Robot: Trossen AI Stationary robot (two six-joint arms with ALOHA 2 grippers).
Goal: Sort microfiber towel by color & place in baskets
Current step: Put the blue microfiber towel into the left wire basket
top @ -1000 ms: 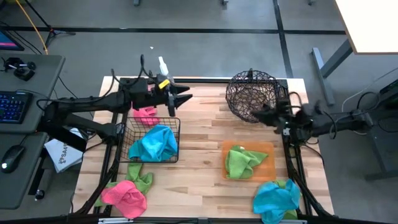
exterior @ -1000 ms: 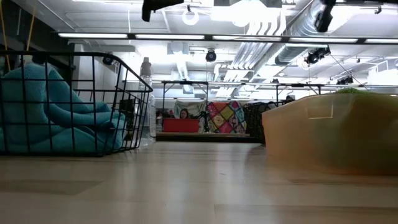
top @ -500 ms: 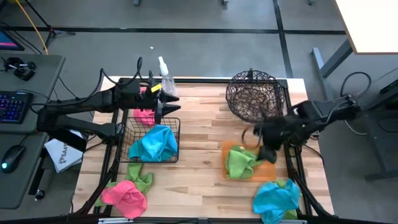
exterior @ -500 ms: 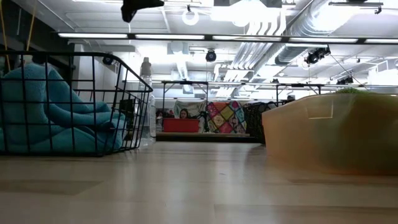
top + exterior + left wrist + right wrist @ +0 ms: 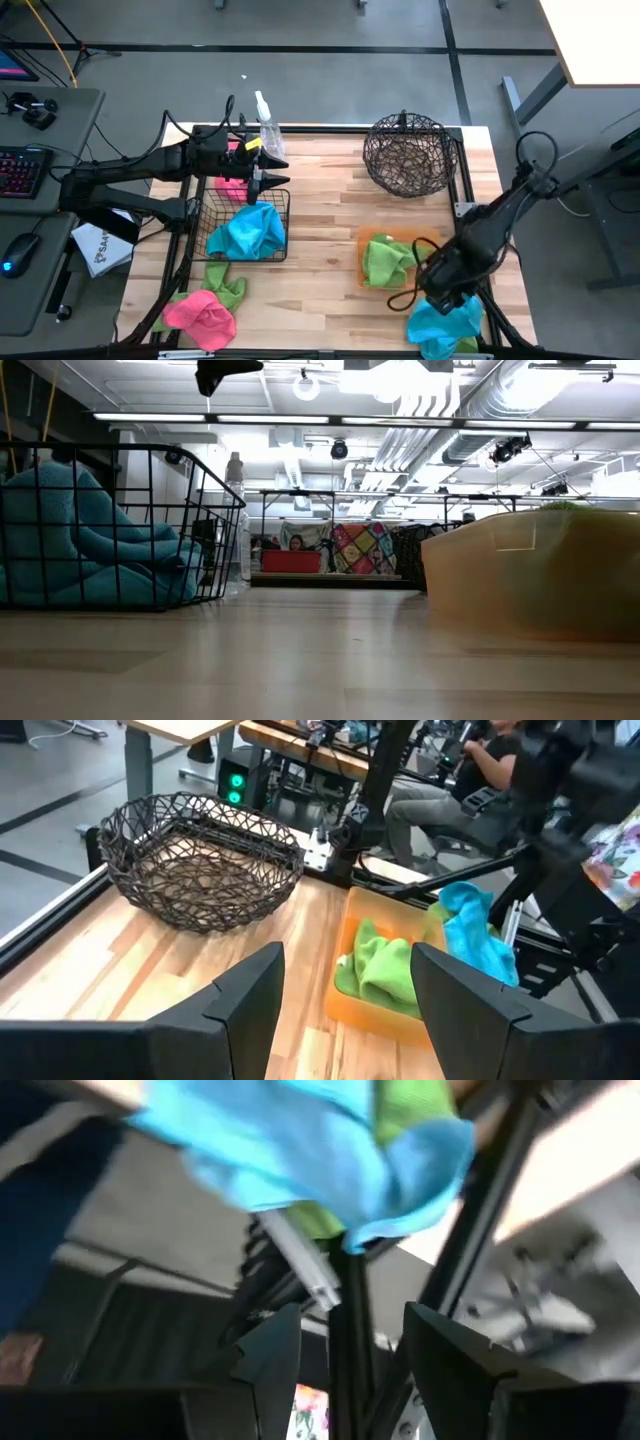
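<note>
Three containers sit on the table. At the left is the black basket, holding one blue towel. Near the back right is the round woven bowl, with no towel visible in it. In front of the bowl lies the orange tray, holding one green towel.

Loose towels lie in two heaps along the front edge. At the front left there is one pink towel with one green towel touching its back side. At the front right corner there is a second blue towel, with a bit of green cloth showing at its edge. A second pink towel lies just behind the black basket. A clear spray bottle stands at the back edge.

That makes two blue towels, two pink ones and at least two green ones in sight.

The left gripper hovers over the back rim of the black basket, its fingers spread and holding nothing. The right gripper is well above the front right blue towel, beside the tray; its fingers are apart with nothing between them.
</note>
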